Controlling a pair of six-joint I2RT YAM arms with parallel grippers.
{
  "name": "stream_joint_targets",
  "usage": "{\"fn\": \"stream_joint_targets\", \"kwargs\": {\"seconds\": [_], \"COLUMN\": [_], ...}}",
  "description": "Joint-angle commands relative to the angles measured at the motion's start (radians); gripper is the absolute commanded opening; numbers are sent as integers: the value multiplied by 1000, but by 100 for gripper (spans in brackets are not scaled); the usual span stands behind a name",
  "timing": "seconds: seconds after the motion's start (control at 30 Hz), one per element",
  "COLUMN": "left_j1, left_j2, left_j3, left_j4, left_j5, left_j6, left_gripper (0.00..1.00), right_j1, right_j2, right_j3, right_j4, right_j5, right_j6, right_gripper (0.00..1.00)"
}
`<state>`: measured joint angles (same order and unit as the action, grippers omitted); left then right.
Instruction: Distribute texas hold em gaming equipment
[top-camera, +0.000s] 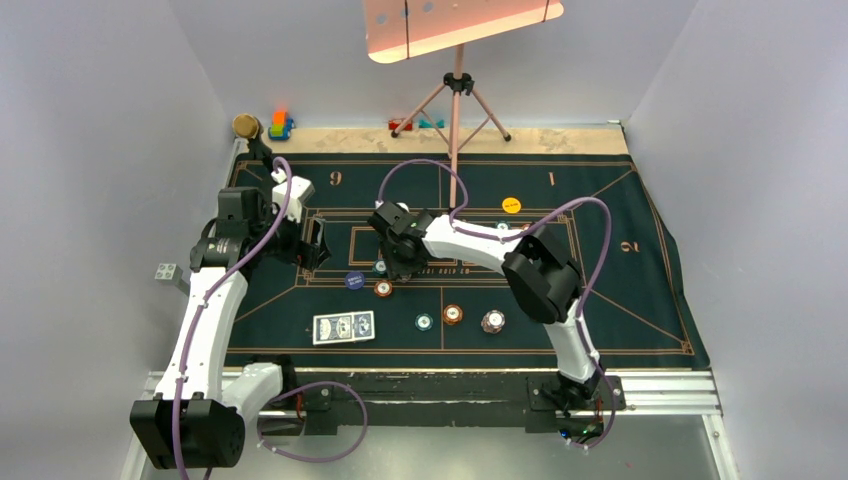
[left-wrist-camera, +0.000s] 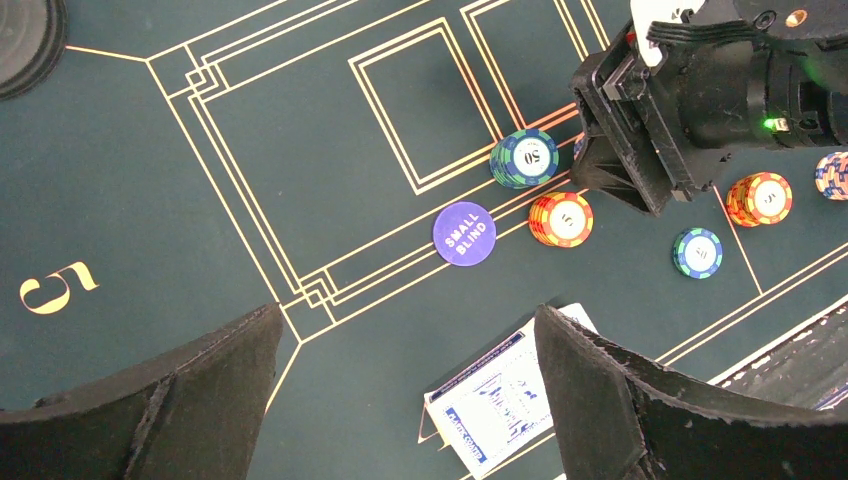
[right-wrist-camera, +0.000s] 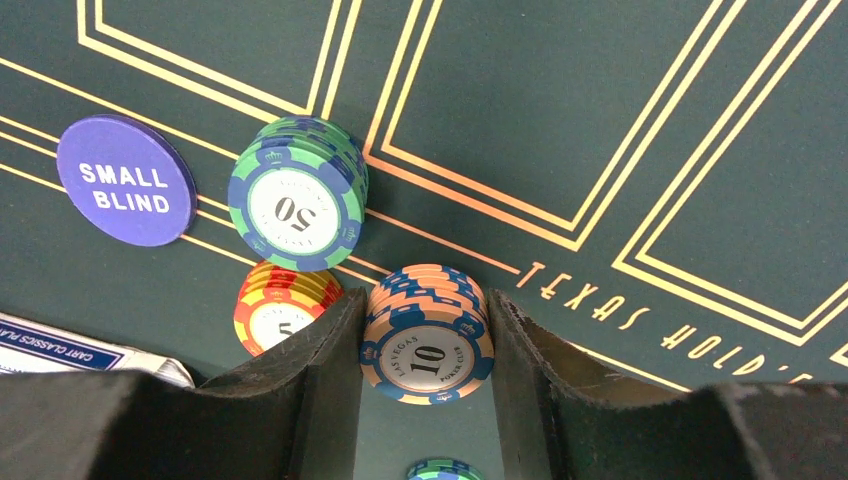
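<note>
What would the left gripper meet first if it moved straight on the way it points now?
Probably bare dark mat between its open fingers, beside the card pack; depth is unclear.

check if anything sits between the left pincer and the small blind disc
nothing visible does: the open left pincer hangs over bare felt, and the small blind disc lies just ahead; the 50 stack and orange stack sit beyond it

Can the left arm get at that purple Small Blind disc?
Probably yes. The left gripper hangs open over the mat, with the disc lying uncovered just ahead. An orange chip stack and the right gripper sit close beside it, so room is tight.
</note>
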<state>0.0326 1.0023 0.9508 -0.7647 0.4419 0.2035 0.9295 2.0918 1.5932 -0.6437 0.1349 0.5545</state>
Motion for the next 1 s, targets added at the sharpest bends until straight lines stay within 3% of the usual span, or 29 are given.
{"fn": "stream_joint_targets", "kwargs": {"seconds": [0.0, 0.27, 0.47, 0.77, 0.97], "left_j1": [8, 8, 9, 8, 8], "left_j2": [-16, -18, -20, -23, -23], "left_j3": [-7, -6, -4, -6, -6], "left_j4": [24, 24, 19, 17, 17], "left_j5": [12, 14, 18, 23, 24], "left_j6": [20, 21, 19, 19, 20], "left_gripper": [100, 100, 100, 100, 100], "right_j1": [3, 3, 3, -10, -63], "right_j2": [15, 29, 30, -120, -335], "right_j3": [50, 51, 71, 55, -96], "right_j4": [36, 14, -4, -85, -133], "right_j5": [-18, -9, -8, 100, 148], "right_j6": [-16, -13, -27, -42, -5], "right_gripper": [31, 53, 63, 65, 67]}}
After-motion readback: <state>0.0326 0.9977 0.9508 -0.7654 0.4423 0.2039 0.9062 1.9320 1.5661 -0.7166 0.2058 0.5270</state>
